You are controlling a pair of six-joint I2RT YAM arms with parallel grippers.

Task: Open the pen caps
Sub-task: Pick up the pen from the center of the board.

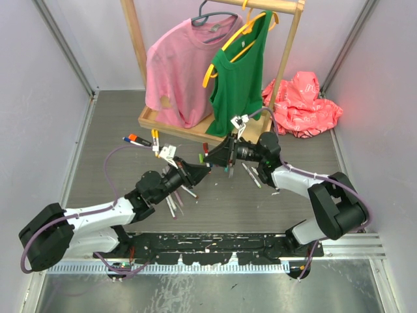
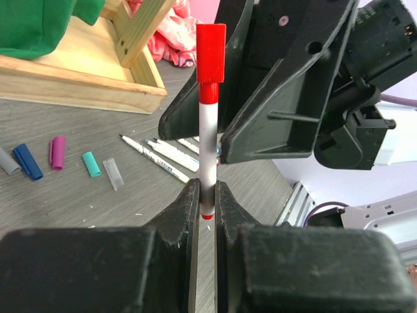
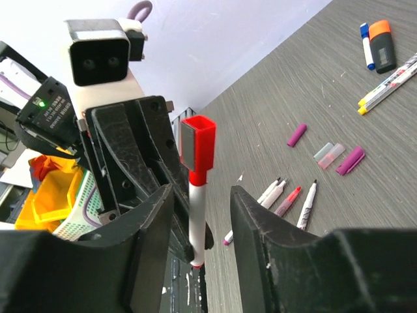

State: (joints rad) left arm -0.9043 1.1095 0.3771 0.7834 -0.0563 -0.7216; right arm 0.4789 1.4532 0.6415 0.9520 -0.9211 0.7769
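Red and not yet removed, the cap is seated on a marker that is clamped at its lower end by the left gripper, above the middle of the table. The right gripper is part open and closing around the marker, touching nothing. Closing on the cap and a straight pull are judged to be needed next.

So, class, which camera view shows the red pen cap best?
Left wrist: the red cap stands whole, sharp and side-on, on its marker. Right wrist shows it more from its end. Top external gives only a tiny red speck.
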